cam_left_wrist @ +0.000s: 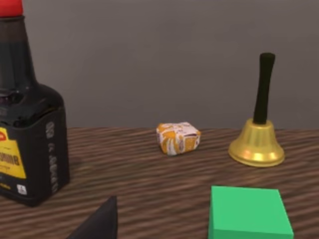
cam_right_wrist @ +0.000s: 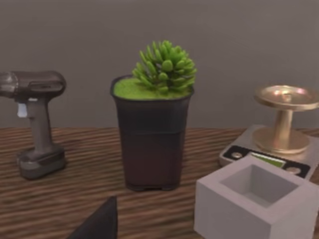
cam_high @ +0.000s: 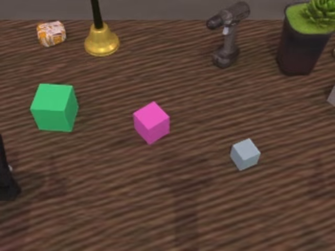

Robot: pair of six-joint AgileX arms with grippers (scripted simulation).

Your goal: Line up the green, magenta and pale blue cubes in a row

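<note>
The green cube (cam_high: 54, 107) rests on the table's left side, the magenta cube (cam_high: 151, 122) near the middle, and the pale blue cube (cam_high: 245, 154) right of centre and closer to the front. All three stand apart from each other. The top view shows only a dark part of my left arm, at the left edge. In the left wrist view a dark part of my left gripper (cam_left_wrist: 99, 224) pokes in, with the green cube (cam_left_wrist: 249, 213) close ahead, untouched. A similar dark part of my right gripper (cam_right_wrist: 99, 223) appears in the right wrist view, where no cube shows.
Along the back stand an orange-and-white block (cam_high: 51, 33), a brass bell (cam_high: 101, 39), a drill (cam_high: 227, 34) and a potted plant (cam_high: 306, 36). A dark sauce bottle (cam_high: 6, 180) is at the left edge. A grey open box (cam_right_wrist: 259, 199) and a scale (cam_right_wrist: 279, 149) sit at the right.
</note>
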